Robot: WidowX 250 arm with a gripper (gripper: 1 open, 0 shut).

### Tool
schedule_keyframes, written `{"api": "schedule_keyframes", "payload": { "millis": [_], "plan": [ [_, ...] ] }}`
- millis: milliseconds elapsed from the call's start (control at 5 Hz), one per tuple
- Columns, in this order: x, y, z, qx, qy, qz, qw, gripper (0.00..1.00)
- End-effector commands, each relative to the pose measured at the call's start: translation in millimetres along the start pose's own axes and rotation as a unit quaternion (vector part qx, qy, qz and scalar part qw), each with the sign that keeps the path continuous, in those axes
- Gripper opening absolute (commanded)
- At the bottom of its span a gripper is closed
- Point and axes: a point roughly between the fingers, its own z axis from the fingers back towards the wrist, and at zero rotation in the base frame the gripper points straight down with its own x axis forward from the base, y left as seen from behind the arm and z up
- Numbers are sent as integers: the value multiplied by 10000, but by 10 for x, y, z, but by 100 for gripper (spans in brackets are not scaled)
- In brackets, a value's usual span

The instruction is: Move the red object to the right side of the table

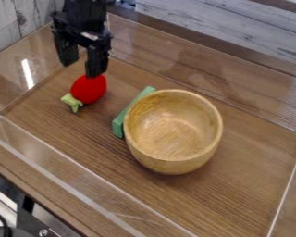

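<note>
The red object (pixel 88 88), a small rounded strawberry-like toy with a pale green leafy end, lies on the left part of the wood-grain table (pixel 237 93). My black gripper (pixel 81 57) hangs just above and slightly behind it, jaws open and pointing down, nothing between its fingers. The tip of the finger on the picture's right overlaps the top of the red toy in the view; I cannot tell whether it touches.
A wooden bowl (pixel 173 130) stands at the centre, with a flat green piece (pixel 129 112) tucked under its left edge. Low clear acrylic walls (pixel 138 218) edge the tabletop. Bare wood stretches along the table's right side.
</note>
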Motion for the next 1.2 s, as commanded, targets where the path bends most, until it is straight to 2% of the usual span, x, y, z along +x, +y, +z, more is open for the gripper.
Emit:
{"api": "schedule_keyframes", "payload": {
  "millis": [0, 400, 800, 1000],
  "plan": [
    [115, 133, 11, 143, -257, -110, 9995, 100],
    [181, 168, -197, 148, -307, -768, 9965, 100],
    [400, 128, -254, 137, -305, -899, 9954, 100],
    [507, 276, -345, 112, -271, -862, 9958, 100]
  ]
}}
